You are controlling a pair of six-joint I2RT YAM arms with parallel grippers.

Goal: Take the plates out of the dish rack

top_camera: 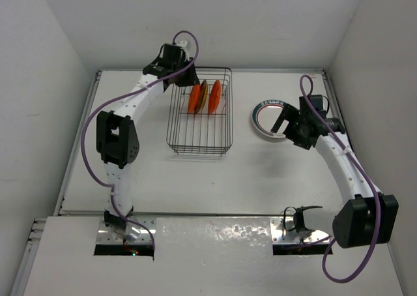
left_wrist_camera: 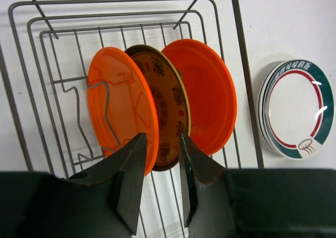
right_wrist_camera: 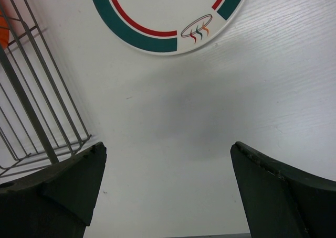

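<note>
The dark wire dish rack stands at the table's middle back. Three plates stand upright in its far end: two orange plates with a brownish, yellow-rimmed plate between them. In the left wrist view the left orange plate, the brown plate and the right orange plate face me. My left gripper is narrowly open, its tips just before the brown plate's near rim. White plates with teal and red rings lie stacked right of the rack. My right gripper is wide open and empty over the table beside them.
The rack's wire side runs along the left of the right wrist view, and the white plate lies ahead. The white stack lies just outside the rack's right rail. White walls enclose the table on three sides.
</note>
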